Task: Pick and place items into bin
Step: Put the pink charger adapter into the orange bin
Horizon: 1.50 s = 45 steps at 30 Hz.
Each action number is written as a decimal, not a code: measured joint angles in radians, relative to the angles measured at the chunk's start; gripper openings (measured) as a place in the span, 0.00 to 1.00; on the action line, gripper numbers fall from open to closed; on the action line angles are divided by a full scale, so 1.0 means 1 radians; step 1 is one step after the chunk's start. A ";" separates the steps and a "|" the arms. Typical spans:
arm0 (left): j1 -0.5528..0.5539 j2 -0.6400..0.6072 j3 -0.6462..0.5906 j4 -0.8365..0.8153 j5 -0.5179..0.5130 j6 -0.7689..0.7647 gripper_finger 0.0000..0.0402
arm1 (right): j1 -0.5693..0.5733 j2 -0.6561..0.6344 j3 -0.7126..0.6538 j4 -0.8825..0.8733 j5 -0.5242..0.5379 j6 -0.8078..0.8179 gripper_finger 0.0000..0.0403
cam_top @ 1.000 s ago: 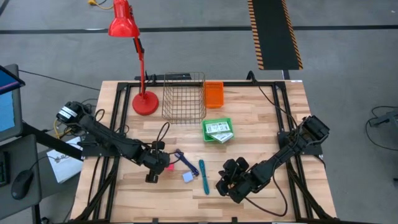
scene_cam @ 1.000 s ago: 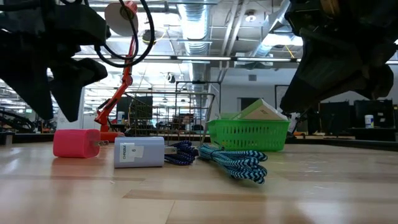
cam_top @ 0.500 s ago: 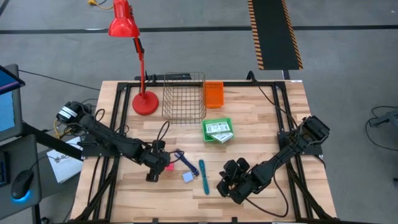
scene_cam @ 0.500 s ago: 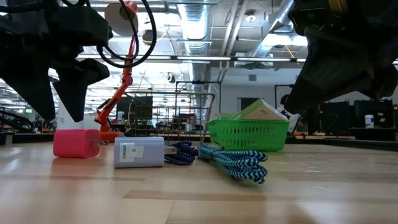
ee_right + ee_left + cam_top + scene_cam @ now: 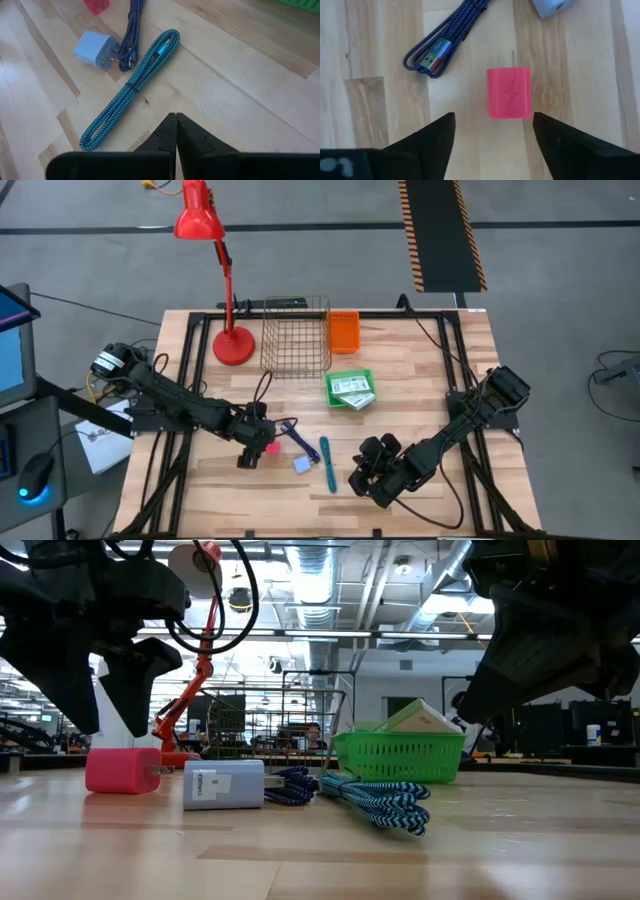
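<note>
While bare wood ringed the pink charger (image 5: 508, 93), the left gripper (image 5: 492, 131) hovered above it, jaws spread, empty; the right gripper (image 5: 176, 131) was pressed together.

- Red desk lamp (image 5: 213, 270): base on the table's far left corner.
- Wire basket (image 5: 296, 335): just beside the lamp base.
- Orange container (image 5: 344, 331): just beside the basket's other side.
- Wooden table (image 5: 420, 380).

Table: pale wooden slat table (image 5: 420, 370), smooth, slight sheen.
Charger: pink plastic cube charger (image 5: 508, 93), matt.
Cables: dark blue braided cloth cable (image 5: 447, 37); teal braided cloth cable (image 5: 131, 87).
Basket: thin metal wire basket (image 5: 296, 335).
</note>
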 joint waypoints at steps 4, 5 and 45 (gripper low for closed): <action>0.000 0.004 0.000 0.001 0.011 0.007 0.64 | 0.000 0.000 0.000 -0.006 0.000 0.000 0.00; 0.000 0.012 0.001 0.005 0.012 0.007 0.64 | 0.000 0.000 0.000 -0.008 0.000 0.000 0.00; 0.002 0.163 0.053 0.019 0.057 0.119 0.64 | -0.002 -0.001 0.000 -0.030 -0.019 0.002 0.00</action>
